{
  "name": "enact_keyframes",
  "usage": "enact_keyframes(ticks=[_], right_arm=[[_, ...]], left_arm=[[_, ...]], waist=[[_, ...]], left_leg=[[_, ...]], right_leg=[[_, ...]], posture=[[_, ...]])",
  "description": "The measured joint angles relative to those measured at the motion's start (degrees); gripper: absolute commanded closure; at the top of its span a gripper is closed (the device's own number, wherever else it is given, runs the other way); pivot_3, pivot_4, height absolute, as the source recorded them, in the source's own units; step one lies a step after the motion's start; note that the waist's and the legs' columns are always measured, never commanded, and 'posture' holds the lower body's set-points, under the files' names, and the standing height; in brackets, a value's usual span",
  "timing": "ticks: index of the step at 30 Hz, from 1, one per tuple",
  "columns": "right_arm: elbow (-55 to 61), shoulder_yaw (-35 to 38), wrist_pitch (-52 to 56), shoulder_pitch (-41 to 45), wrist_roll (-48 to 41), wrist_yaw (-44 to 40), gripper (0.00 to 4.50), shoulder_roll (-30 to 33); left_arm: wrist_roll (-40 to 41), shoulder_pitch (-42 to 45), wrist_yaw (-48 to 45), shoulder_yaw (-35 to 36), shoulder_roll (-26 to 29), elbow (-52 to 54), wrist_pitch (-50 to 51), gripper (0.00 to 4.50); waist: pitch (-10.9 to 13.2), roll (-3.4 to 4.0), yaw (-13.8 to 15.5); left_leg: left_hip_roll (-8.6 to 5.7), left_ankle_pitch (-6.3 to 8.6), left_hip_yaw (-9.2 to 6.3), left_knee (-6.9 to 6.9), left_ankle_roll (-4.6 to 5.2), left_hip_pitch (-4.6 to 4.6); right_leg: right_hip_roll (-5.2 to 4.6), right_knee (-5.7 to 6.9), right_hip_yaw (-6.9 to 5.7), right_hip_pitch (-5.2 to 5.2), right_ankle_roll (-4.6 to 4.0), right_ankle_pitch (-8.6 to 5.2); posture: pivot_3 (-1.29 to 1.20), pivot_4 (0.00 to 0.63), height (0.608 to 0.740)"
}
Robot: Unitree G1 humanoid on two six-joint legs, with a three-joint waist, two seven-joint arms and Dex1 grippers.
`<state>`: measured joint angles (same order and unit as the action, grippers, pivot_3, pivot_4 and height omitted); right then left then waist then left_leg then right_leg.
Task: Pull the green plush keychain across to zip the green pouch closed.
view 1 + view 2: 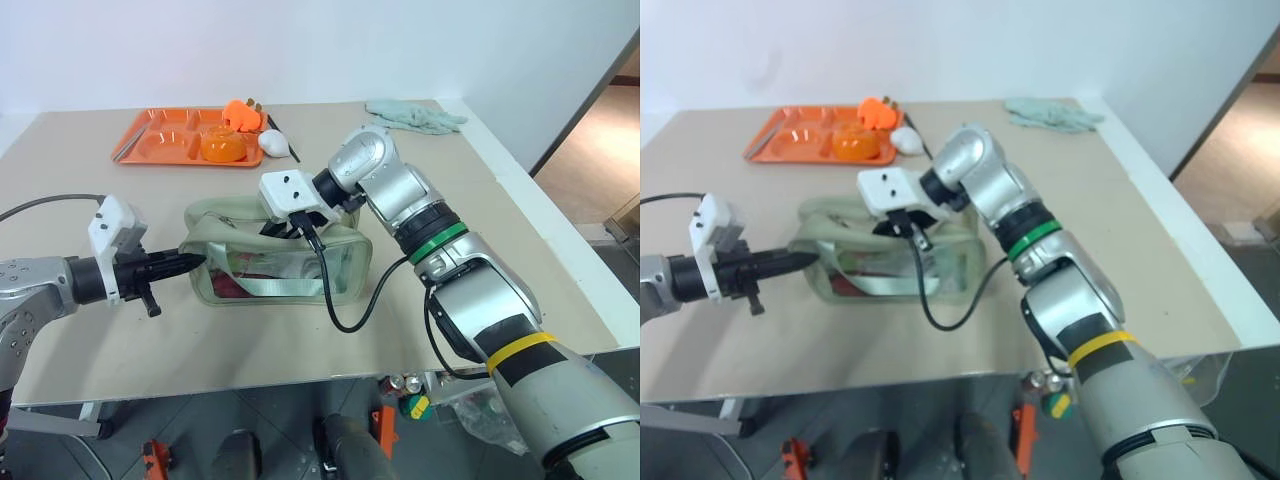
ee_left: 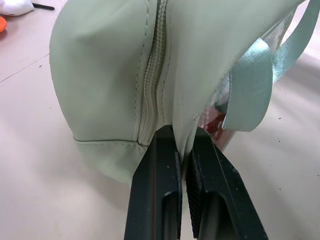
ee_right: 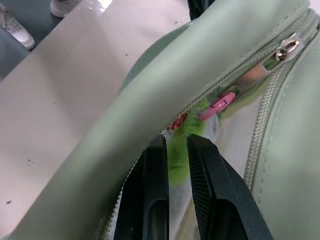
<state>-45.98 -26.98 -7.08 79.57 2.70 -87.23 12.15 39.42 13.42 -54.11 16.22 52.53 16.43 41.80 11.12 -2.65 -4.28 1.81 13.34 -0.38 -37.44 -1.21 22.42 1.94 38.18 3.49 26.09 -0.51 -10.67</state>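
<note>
The green pouch (image 1: 285, 270) lies on its side in the middle of the table, its clear window facing the front edge and its pale strap (image 2: 250, 80) hanging loose. My left gripper (image 1: 196, 261) is shut on the fabric at the pouch's left end, just beside the zip (image 2: 150, 85). My right gripper (image 1: 292, 228) reaches down onto the top of the pouch from the right. In the right wrist view its fingers are shut on the fuzzy green plush keychain (image 3: 176, 160). A pink cord (image 3: 217, 105) runs from the keychain toward the metal zip slider (image 3: 285, 50).
An orange tray (image 1: 150, 140) with an orange bowl (image 1: 222, 146) sits at the back left, with a white object (image 1: 272, 142) beside it. A mint-green glove (image 1: 415, 115) lies at the back right. A black cable (image 1: 345, 310) loops from my right wrist back up to my right forearm.
</note>
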Motion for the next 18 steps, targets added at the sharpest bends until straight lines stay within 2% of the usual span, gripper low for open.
enact_keyframes(ticks=[2, 3, 18], right_arm=[[-2.49, 0.04, -0.66, 1.4, 1.41, 1.09, 3.86, -0.03], [-2.55, 0.04, -0.66, 1.44, 1.45, 1.11, 4.12, -0.03], [-2.62, 0.05, -1.04, 1.13, 2.09, 0.08, 4.12, -0.55]], left_arm=[[0.1, 0.02, 0.13, 0.01, 0.0, 0.23, 0.32, 4.5], [0.1, 0.02, 0.14, 0.02, 0.0, 0.23, 0.33, 4.5], [0.54, 0.05, 0.72, 0.02, 0.0, 0.27, 0.72, 4.5]], waist=[[0.0, 0.0, -0.01], [0.0, 0.0, -0.01], [0.0, 0.0, 0.0]], left_leg=[[-0.02, 0.0, 0.01, 0.01, 0.0, 0.02], [-0.02, 0.0, 0.01, 0.01, 0.0, 0.01], [-0.01, 0.0, 0.0, 0.01, 0.0, 0.01]], right_leg=[[-0.02, -0.01, 0.01, 0.01, 0.01, -0.01], [-0.02, -0.01, 0.01, 0.01, 0.01, -0.01], [-0.02, -0.01, 0.0, 0.01, 0.01, -0.01]], posture=[[0.0, 0.15, 0.74], [0.0, 0.15, 0.74], [0.0, 0.15, 0.74]])
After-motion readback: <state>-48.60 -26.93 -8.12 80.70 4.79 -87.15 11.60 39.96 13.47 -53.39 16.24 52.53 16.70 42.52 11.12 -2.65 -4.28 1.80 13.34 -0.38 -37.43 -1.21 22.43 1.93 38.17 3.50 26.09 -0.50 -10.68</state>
